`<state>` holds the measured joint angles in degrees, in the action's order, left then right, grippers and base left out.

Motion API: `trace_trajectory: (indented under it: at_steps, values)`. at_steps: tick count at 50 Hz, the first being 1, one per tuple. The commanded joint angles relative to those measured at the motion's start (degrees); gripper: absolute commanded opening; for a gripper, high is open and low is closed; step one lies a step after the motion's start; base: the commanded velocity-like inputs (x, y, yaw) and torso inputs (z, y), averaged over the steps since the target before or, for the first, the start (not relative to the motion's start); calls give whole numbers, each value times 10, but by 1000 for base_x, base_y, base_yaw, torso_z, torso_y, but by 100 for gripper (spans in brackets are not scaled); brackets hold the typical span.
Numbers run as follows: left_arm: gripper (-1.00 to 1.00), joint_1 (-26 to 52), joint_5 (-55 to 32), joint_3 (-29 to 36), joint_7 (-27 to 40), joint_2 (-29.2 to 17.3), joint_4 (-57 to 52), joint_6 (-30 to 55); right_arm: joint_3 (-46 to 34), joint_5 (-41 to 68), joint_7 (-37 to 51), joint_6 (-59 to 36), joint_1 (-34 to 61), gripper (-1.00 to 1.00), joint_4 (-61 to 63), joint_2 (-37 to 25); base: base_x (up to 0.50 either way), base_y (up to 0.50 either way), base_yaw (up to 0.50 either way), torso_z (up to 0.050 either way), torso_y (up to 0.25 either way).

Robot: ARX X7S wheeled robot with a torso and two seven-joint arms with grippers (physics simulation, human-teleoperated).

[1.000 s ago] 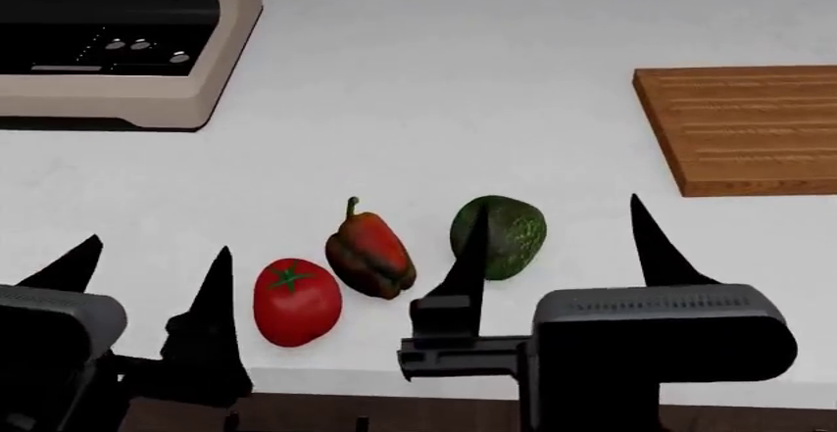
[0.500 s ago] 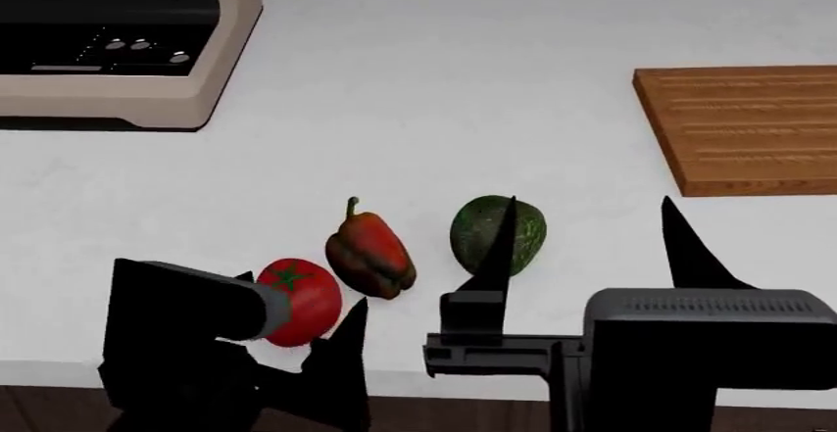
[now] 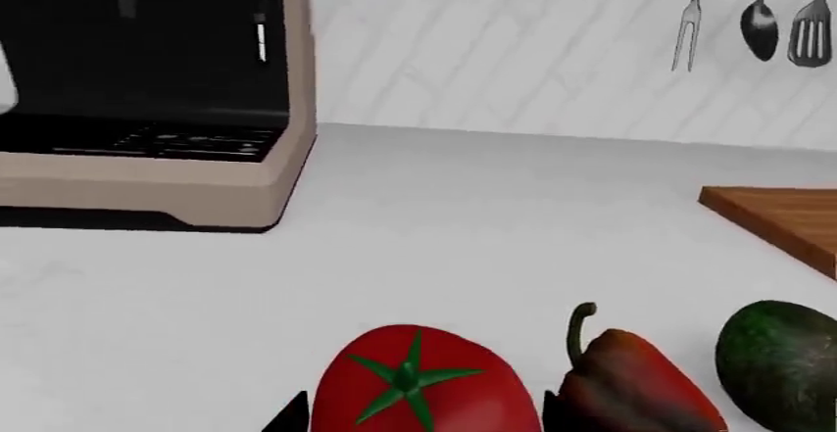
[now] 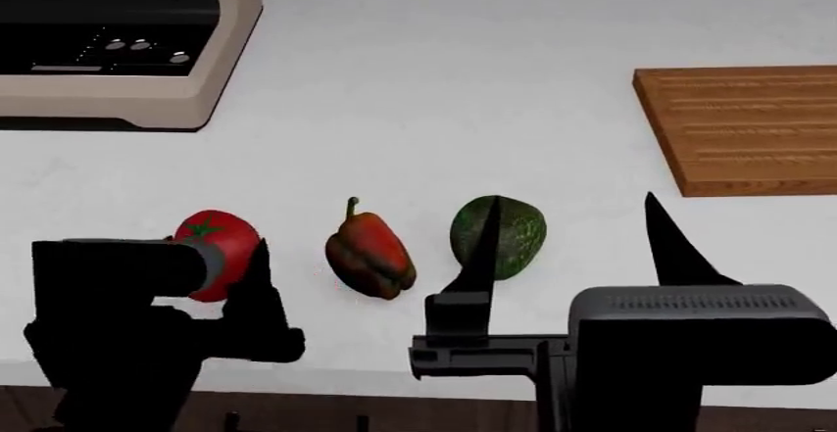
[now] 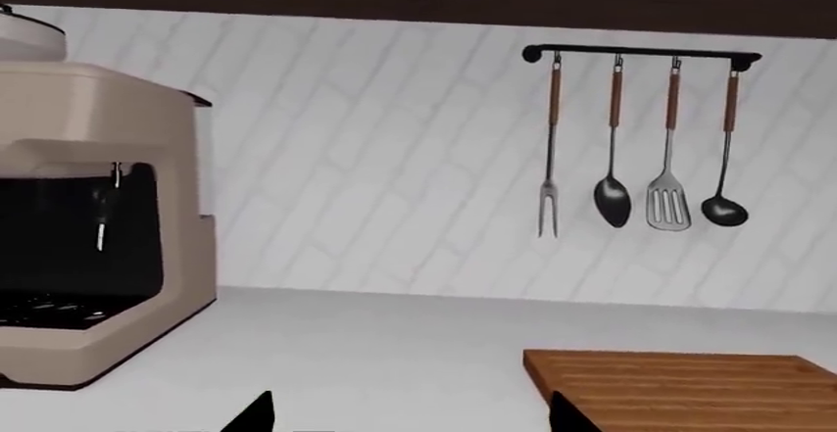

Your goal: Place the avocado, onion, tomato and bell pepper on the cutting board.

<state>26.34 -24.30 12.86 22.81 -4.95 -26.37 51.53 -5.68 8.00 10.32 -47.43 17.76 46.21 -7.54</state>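
Comparing with half a second ago, we see the small glossy red round tomato (image 4: 216, 239) has shifted away from the lumpy dark red bell pepper (image 4: 371, 254); it was almost touching the pepper then and now sits well apart from it, on the side away from the board. Our left tool (image 4: 216, 285) has come in around the tomato, which in the left wrist view sits between its dark fingertips. Whether they are clenched on it or only straddling it, we cannot tell.

We judge the tomato was nudged or dragged, so the grasp needs confirming before any lift.

The dark green bumpy avocado (image 4: 499, 235) lies just beside the pepper, toward the reddish-brown grooved wooden cutting board (image 4: 739, 128), which is bare in view. Our right tool (image 4: 575, 246) hovers released, one fingertip crossing the avocado. No onion shows on the white desk (image 4: 432, 89).
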Motion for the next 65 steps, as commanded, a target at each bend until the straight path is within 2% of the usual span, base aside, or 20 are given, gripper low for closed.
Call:
trace_trajectory:
  at_steps: [1, 3, 6, 12, 19, 26, 39, 61, 62, 65]
  values:
    - [-100, 1, -59, -143, 68, -25, -159, 23, -39, -18, 12, -13, 14, 100, -8, -15, 0, 0, 0, 0, 0]
    - [-100, 0, -75, -177, 58, -29, -151, 12, -56, 2, -14, -18, 26, 100, -16, -17, 0, 0, 0, 0, 0]
    - [-100, 19, -102, -230, 63, -31, -143, 22, -78, 22, -32, -80, 91, 100, -34, -9, 0, 0, 0, 0, 0]
    - [-100, 22, -126, -262, 58, -44, -139, 30, -100, 69, -64, -221, 204, 100, -72, 25, 0, 0, 0, 0, 0]
    - [-100, 22, -132, -265, 60, -45, -134, 29, -125, 96, -84, -260, 246, 100, -131, 42, 0, 0, 0, 0, 0]
    - [-100, 21, -151, -272, 66, -46, -147, 40, -163, 98, -85, -264, 258, 100, -189, 42, 0, 0, 0, 0, 0]
    - [-100, 19, -158, -262, 68, -49, -145, 38, -183, 92, -81, -261, 294, 100, -316, 40, 0, 0, 0, 0, 0]
    - [-100, 10, -161, -244, 73, -52, -147, 28, -216, 88, -97, -169, 302, 100, -476, 36, 0, 0, 0, 0, 0]
    - [-100, 10, -163, -245, 74, -52, -148, 29, -219, 87, -94, -173, 302, -100, -471, 36, 0, 0, 0, 0, 0]
    - [-100, 9, -167, -246, 74, -53, -149, 28, -219, 89, -91, -173, 303, -100, -475, 36, 4, 0, 1, 0, 0]
